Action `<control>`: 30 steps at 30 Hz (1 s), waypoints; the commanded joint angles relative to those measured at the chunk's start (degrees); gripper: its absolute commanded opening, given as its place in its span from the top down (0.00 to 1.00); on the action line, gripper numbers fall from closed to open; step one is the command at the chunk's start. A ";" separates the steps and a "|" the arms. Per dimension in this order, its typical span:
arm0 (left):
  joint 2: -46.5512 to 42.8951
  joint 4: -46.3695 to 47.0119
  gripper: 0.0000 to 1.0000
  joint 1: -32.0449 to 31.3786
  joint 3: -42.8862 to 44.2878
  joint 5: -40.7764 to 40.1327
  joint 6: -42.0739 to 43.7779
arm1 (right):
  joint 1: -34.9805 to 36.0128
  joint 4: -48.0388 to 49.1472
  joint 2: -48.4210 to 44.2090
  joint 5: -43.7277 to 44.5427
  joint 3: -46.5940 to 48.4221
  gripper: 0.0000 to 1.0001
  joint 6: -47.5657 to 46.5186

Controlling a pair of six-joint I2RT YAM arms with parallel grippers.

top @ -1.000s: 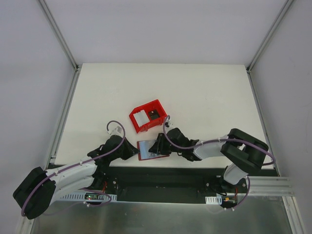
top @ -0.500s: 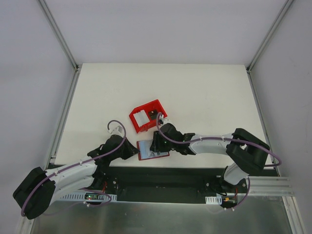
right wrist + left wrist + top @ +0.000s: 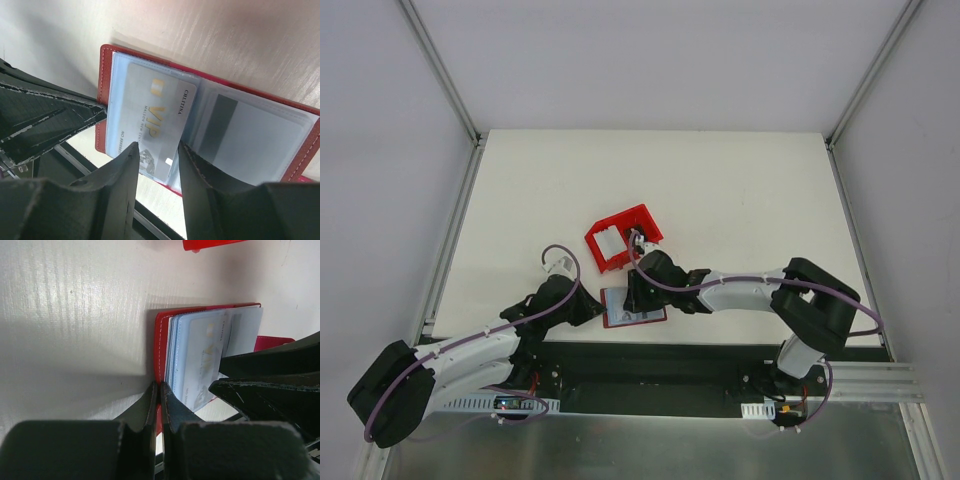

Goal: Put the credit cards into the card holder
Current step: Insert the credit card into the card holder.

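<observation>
The card holder (image 3: 642,312) is seen lying open on the table (image 3: 740,200), just on the near side of the red bin (image 3: 623,238). It is close to the bin but apart from it, right at the table's near edge. Its clear sleeves are turned upward.

Over to the left gripper (image 3: 160,388), placed to the near left of the red bin. Its jaws are pressed together on the holder's red cover, which is pinched at its very edge between the two fingers.

Now the credit card (image 3: 150,117), pale and marked with gold VIP lettering. It is laid aslant on the half of the holder that is clamped, the half to the near left of the red bin. Whether it is tucked inside a pocket or only resting on the sleeve cannot be told.

A striped card (image 3: 250,132), pale with a dark band, is made out behind the clear plastic of the other half.

The right gripper (image 3: 156,152) is held directly over the holder, on the near side of the red bin. Its jaws are parted, and the near edge of the VIP card is framed in the gap. Nothing is seen gripped between the fingers, and whether the tips are touching the card cannot be told.
</observation>
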 commanded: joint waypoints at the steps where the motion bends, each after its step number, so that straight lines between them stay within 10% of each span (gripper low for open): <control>1: 0.45 -0.53 1.00 0.37 1.72 -0.11 0.94 | 0.40 2.53 0.76 -2.46 1.73 0.63 -1.74; 13: 1.15 -0.27 1.00 0.37 1.98 0.41 1.38 | 0.58 9.65 2.69 -7.82 2.17 0.71 -4.73; 30: 0.71 -0.35 1.00 0.37 1.72 0.41 1.73 | 0.58 1.83 1.63 -1.22 3.74 0.58 -3.59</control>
